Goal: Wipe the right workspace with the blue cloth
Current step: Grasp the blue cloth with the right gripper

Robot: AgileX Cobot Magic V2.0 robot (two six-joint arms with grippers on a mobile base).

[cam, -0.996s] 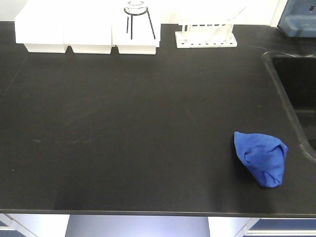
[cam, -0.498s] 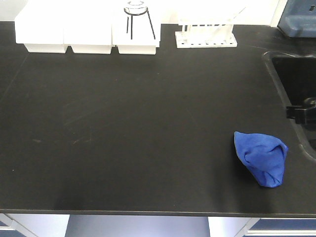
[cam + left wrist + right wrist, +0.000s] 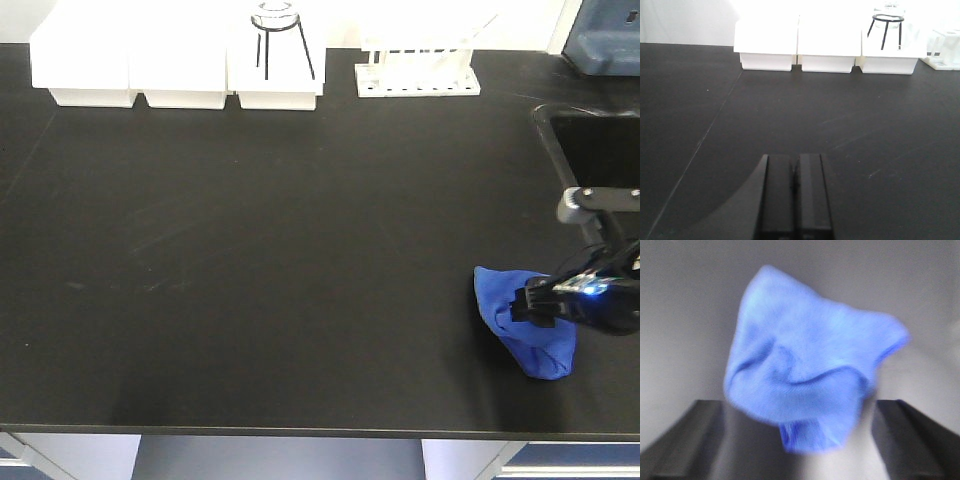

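Two end effectors are in view. Right end effector: released, with its fingers spread wide, one on each side of the blue cloth. Whether the fingers touch the fabric cannot be told, as the right wrist view is blurred. Its arm reaches in over the left rim of the sink, at the sink's near corner.

Left end effector: clenched, fingers pressed together with nothing between them, above bare tabletop well to the left of the sink.

Blue cloth: bunched into a crumpled mound, resting on the tabletop just left of the sink's near corner.

Test tube rack: at the tabletop's rear edge, left of the sink's far corner. Three white boxes stand farther left of the sink along the same edge; a black ring stand sits on the box nearest the sink.
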